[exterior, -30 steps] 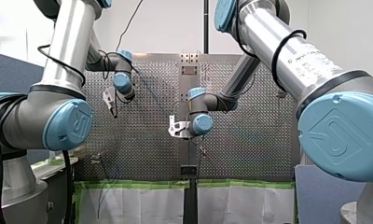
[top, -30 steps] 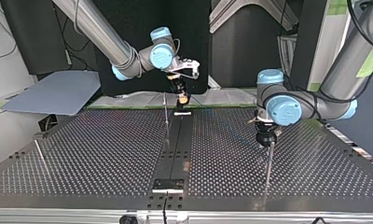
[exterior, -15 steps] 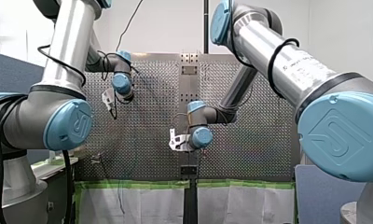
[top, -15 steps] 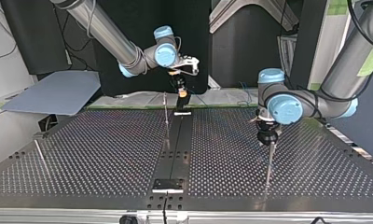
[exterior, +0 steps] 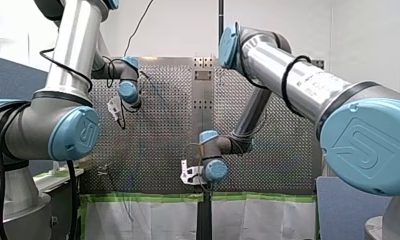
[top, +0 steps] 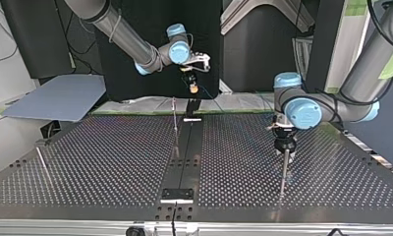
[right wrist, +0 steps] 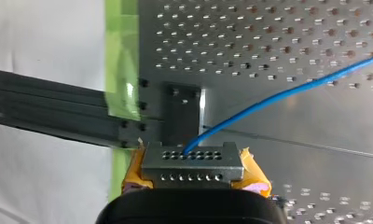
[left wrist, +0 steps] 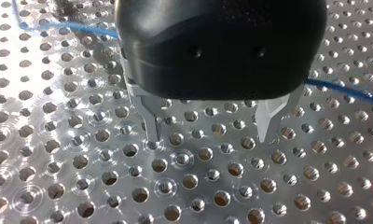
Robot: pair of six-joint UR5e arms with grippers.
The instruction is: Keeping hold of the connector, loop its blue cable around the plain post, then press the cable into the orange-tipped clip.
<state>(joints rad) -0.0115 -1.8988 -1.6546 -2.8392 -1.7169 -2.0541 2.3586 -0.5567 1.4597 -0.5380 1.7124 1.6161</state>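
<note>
The grey connector (right wrist: 190,161) sits between the yellow pads (right wrist: 255,173) of my right gripper (right wrist: 194,173), which is shut on it. The blue cable (right wrist: 287,93) leaves the connector and runs out over the perforated table. In the top view my right gripper (top: 193,87) hangs above the table's far edge, behind a thin post (top: 175,123). My left gripper (top: 285,147) stands just behind a second thin post (top: 283,172). Its metal fingers (left wrist: 268,119) are open close over the plate with nothing between them, and the cable (left wrist: 343,91) passes behind them.
A black centre strip (top: 184,157) runs down the table to a bracket (top: 177,194) at the near edge. A thin post stands at the top view's left. Green tape (right wrist: 121,65) and white sheeting border the plate near my right gripper.
My right arm has carried the connector down, past the table's far edge in the top view. My left gripper has shifted slightly to the right in the top view, behind its post.
</note>
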